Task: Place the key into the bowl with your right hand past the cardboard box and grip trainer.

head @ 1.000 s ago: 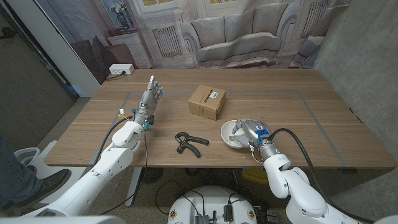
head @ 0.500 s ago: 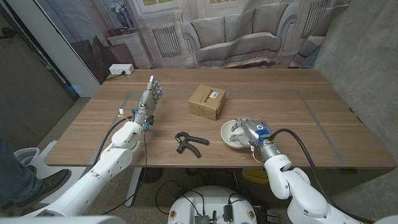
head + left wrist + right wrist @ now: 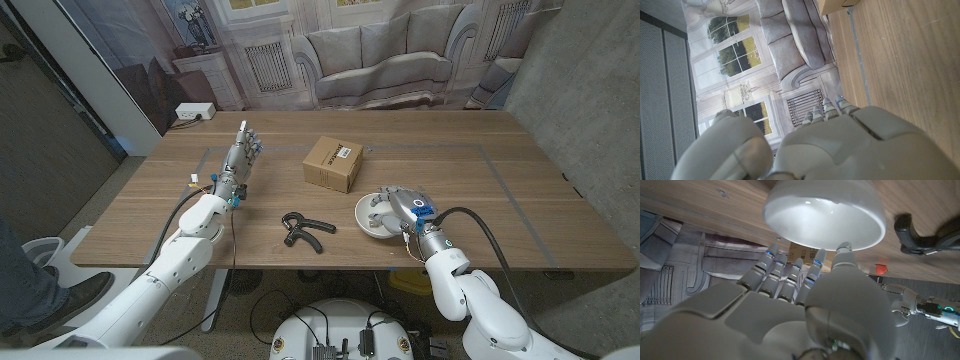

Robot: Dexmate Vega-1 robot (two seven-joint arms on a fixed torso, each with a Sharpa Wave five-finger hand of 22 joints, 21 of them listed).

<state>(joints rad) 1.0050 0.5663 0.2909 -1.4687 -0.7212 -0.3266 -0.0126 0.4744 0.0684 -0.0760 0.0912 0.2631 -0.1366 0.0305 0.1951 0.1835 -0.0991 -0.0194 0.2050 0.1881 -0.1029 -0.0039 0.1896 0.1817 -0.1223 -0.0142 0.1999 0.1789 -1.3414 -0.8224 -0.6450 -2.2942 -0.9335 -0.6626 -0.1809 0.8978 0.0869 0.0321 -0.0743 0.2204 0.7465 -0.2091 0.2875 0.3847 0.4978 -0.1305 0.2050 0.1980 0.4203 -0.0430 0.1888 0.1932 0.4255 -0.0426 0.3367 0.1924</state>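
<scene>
Fingers of the right hand [image 3: 398, 207] cover part of the bowl [image 3: 367, 222]; whether they clamp the key is unclear.

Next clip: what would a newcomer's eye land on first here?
Probably the right hand over the white bowl near the table's front edge, fingers reaching into it; whether it holds a key can't be made out. Next, the cardboard box mid-table and the black grip trainer left of the bowl. The left hand stands apart on the table's left side.

Cardboard box [image 3: 333, 163] and grip trainer [image 3: 303, 228] seemingly flank bare table [image 3: 480, 175].
</scene>
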